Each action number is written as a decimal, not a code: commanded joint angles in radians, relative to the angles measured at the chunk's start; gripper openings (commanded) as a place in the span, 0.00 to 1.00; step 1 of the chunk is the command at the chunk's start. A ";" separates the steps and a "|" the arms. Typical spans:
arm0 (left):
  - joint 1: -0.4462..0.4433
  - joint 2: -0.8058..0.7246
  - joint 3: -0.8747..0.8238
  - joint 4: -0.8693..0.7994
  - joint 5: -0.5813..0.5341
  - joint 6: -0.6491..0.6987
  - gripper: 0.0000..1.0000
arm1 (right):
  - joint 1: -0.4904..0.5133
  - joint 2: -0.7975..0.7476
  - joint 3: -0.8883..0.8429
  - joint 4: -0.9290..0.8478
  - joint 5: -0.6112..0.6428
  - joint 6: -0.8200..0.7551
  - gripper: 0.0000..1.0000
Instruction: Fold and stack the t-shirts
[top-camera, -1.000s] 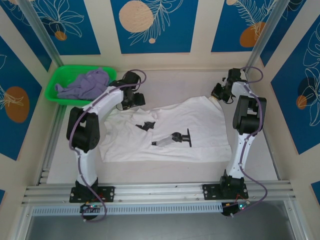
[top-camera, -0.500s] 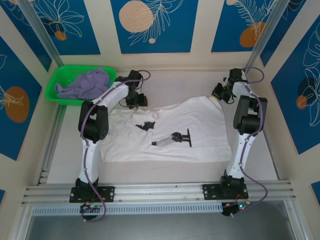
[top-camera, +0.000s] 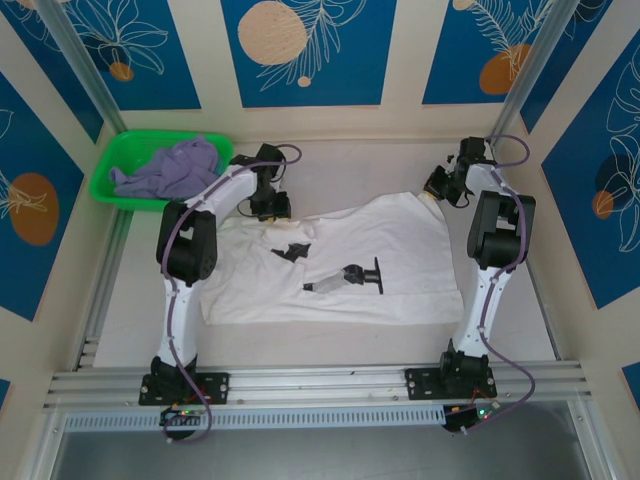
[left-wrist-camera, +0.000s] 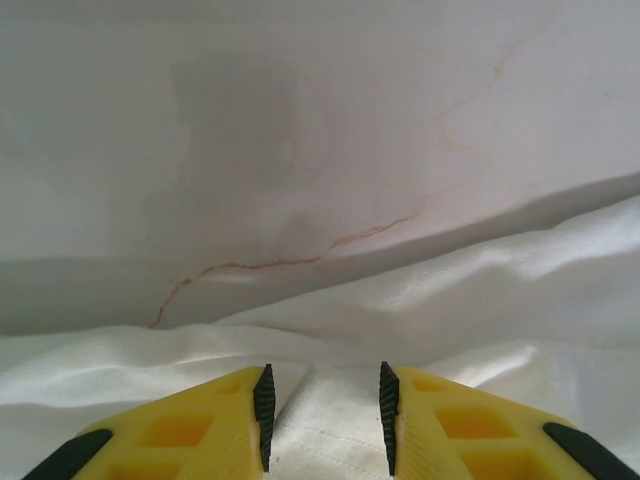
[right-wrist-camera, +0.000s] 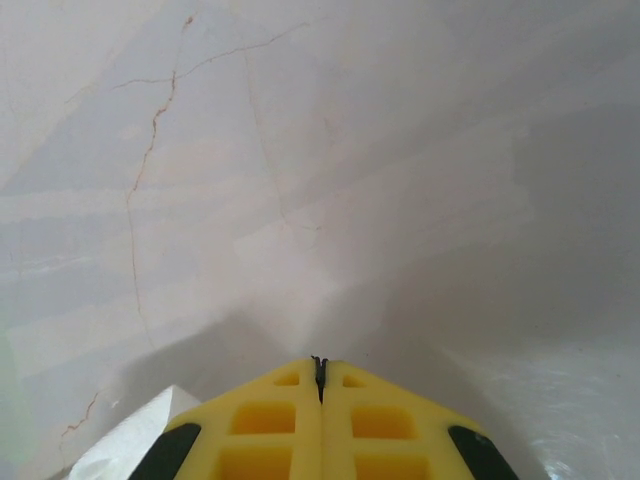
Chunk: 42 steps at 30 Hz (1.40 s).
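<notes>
Top external camera: looks down from behind the arms over the whole table (top-camera: 350, 165). Wrist cameras: face past their jaws, close above its far half.

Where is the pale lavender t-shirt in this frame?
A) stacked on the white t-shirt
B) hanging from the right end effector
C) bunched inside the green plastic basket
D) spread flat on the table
C, since the crumpled pale lavender cloth t-shirt sits inside the green plastic basket at the far left corner, apart from the white short-sleeved t-shirt spread on the table.
</notes>
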<state>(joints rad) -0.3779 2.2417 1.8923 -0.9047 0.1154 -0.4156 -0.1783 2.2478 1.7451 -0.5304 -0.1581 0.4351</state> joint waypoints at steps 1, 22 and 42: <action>0.011 0.015 -0.017 -0.001 0.016 0.009 0.33 | -0.005 -0.059 -0.014 0.003 -0.026 0.010 0.00; 0.011 -0.065 -0.069 0.105 0.025 0.004 0.00 | -0.007 -0.063 -0.014 0.002 -0.029 0.012 0.00; 0.048 -0.090 0.011 0.567 -0.240 0.219 0.00 | -0.060 -0.156 -0.128 0.117 -0.002 0.131 0.00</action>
<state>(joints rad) -0.3668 2.0941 1.8484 -0.4362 -0.0731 -0.2516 -0.2291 2.1292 1.6302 -0.4324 -0.1642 0.5320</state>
